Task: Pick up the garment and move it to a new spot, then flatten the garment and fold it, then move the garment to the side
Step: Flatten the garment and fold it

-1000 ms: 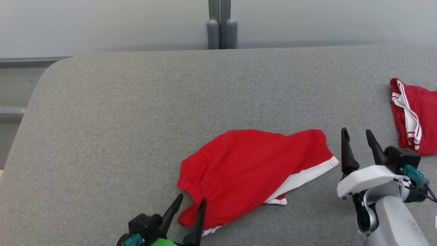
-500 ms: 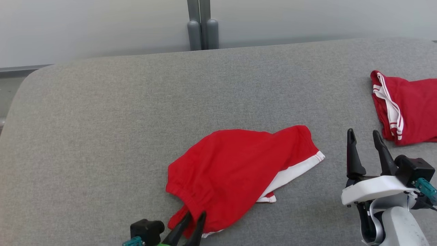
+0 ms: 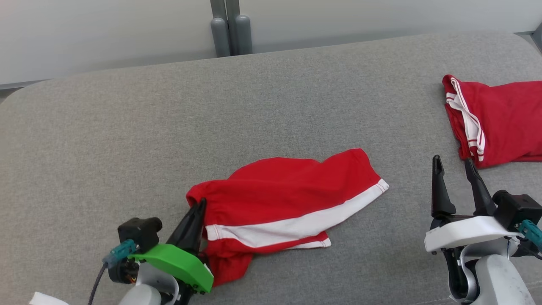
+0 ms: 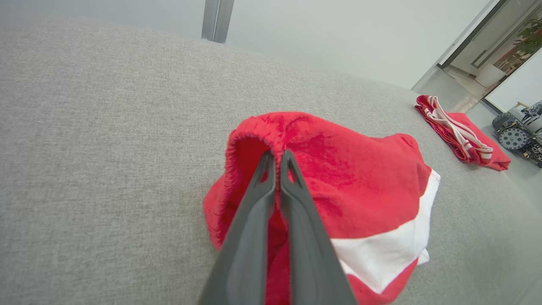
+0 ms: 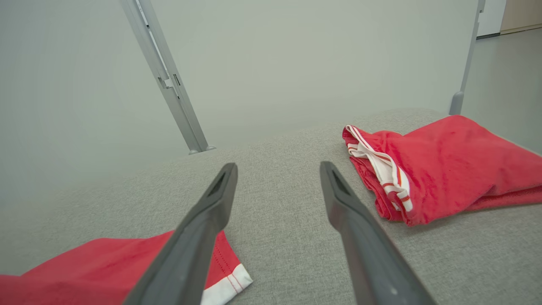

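Near the bench's (image 3: 127,127) front edge, left end effector (image 3: 199,207) clamps shorts (image 3: 292,199) at waistband; right end effector (image 3: 452,162) spread wide, empty.

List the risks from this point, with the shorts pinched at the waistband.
1. The left tool is shut on just a thin bit of the red shorts' waistband; the cloth may slip out on lifting.
2. The right tool is open and apart from the shorts, so held at one point they may bunch up and resist flattening.
3. The other red garment lies on the right; a drop there might overlap it.
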Controlling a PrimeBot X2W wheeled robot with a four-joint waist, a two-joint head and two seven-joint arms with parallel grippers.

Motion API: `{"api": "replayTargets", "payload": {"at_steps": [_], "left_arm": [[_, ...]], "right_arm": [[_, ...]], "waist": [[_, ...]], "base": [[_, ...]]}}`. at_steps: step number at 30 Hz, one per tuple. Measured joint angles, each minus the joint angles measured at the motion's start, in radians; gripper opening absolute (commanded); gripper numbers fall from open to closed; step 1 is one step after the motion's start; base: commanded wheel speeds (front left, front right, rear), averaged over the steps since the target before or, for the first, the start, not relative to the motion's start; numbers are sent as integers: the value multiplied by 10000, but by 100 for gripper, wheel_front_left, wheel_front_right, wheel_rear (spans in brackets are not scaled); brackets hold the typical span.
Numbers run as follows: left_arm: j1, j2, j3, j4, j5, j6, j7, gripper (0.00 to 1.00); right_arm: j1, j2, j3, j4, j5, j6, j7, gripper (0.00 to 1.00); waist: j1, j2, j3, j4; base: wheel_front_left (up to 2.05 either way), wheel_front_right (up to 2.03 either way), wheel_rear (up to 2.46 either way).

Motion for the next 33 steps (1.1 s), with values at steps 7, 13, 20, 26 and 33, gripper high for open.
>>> {"api": "replayTargets", "payload": {"at_steps": [7,13,20,26,33], "left_arm": [[-807,430,364,934,-238,-217,42,0],[-861,539,639,1634,-474,-259,-504,91],[-861,408,633,2025,-433,-316,-1055,100],[-492,318,907,1538,-257,-151,-1327,100],[343,12,1327,487,94,268,-1409,100]], "right_arm": [[0,0,35,-33,84,0,0,100],[98,-2,2,-35,151,0,0,100],[192,0,385,-196,151,0,0,100],[299,0,771,-451,151,0,0,100],[529,0,1055,-780,148,0,0,100]], "waist": [[0,0,202,-260],[0,0,284,-341],[0,0,131,-161],[0,0,-134,75],[0,0,-565,347]], "base": [[0,0,0],[0,0,0],[0,0,0],[0,0,0],[0,0,0]]}}
